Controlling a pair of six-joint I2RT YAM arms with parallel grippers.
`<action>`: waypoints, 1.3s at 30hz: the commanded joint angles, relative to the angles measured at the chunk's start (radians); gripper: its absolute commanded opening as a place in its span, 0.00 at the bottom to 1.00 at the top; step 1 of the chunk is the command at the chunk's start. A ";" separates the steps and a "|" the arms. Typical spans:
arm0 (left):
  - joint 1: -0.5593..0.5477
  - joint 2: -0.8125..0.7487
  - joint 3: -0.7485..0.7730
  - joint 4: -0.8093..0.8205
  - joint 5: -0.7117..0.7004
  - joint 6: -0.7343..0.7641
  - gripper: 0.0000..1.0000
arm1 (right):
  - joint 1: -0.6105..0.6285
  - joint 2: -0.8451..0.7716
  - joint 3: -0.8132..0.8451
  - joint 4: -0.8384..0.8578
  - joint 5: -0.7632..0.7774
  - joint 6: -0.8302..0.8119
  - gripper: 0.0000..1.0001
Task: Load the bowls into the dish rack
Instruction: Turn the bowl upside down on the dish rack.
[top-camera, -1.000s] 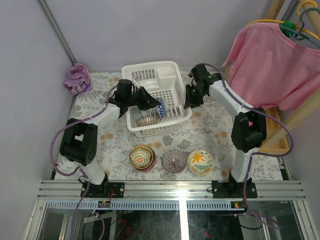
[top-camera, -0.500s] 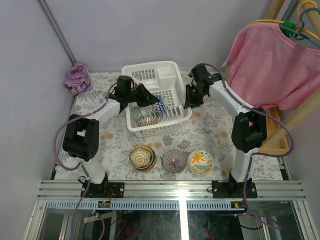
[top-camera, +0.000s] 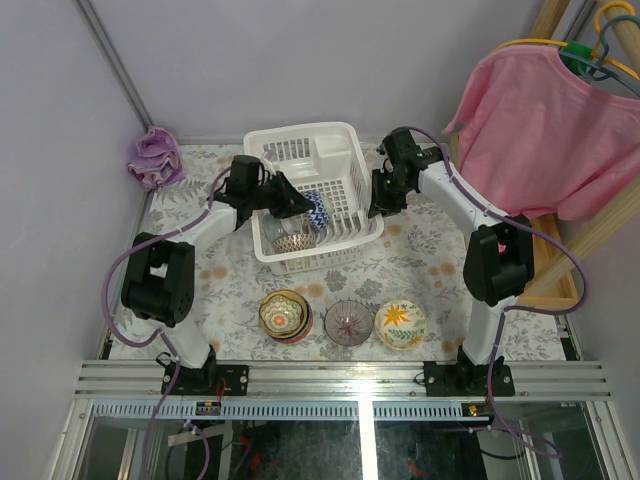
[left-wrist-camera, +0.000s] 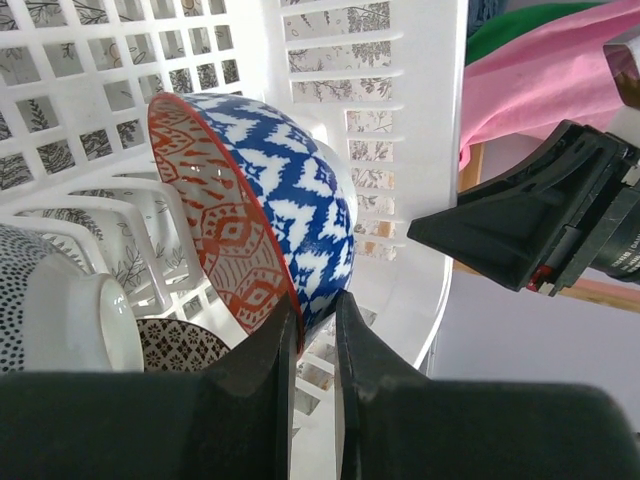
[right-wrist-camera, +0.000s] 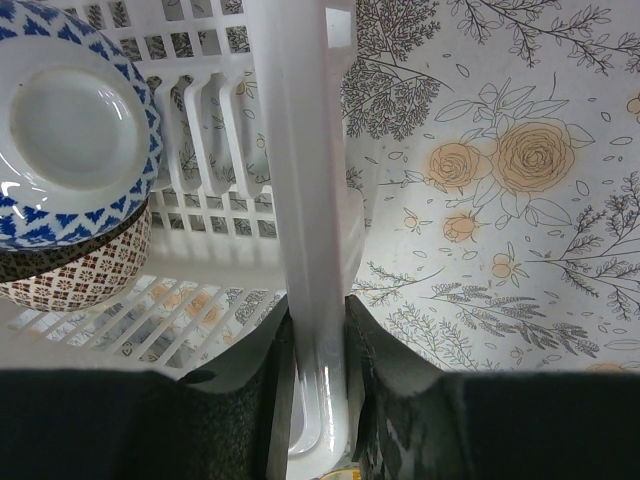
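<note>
The left gripper (left-wrist-camera: 315, 312) pinches the rim of a likely slick, brittle blue-white bowl (left-wrist-camera: 290, 190) in the dish rack (left-wrist-camera: 432, 120), whose wall the right gripper (right-wrist-camera: 318, 322) clamps.

There is one white dish rack (top-camera: 296, 133) by the far edge of the tabletop (top-camera: 430, 240). Three bowls show inside it: one blue bowl (left-wrist-camera: 270, 190), one dotted bowl (left-wrist-camera: 15, 290) and one brown patterned bowl (left-wrist-camera: 175, 345). Along the near edge sit one stack of bowls (top-camera: 284, 315), yellow on top, how many I cannot tell, one dark purple bowl (top-camera: 348, 322) and one flower bowl (top-camera: 400, 324). One purple cloth (top-camera: 155, 157) lies at the far left corner. One pink shirt (top-camera: 545, 130) hangs on the right. There are two robot arms, a left arm (top-camera: 160, 285) and a right arm (top-camera: 495, 260).
</note>
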 joint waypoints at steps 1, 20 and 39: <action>0.042 0.089 -0.085 -0.352 -0.249 0.161 0.04 | -0.013 -0.014 -0.031 -0.082 0.059 0.026 0.20; 0.024 -0.018 -0.162 -0.346 -0.155 0.215 0.00 | -0.012 -0.009 -0.068 -0.057 0.060 0.042 0.20; 0.027 0.174 0.502 -0.686 -0.308 0.169 0.34 | -0.012 0.006 -0.039 -0.055 0.043 0.044 0.31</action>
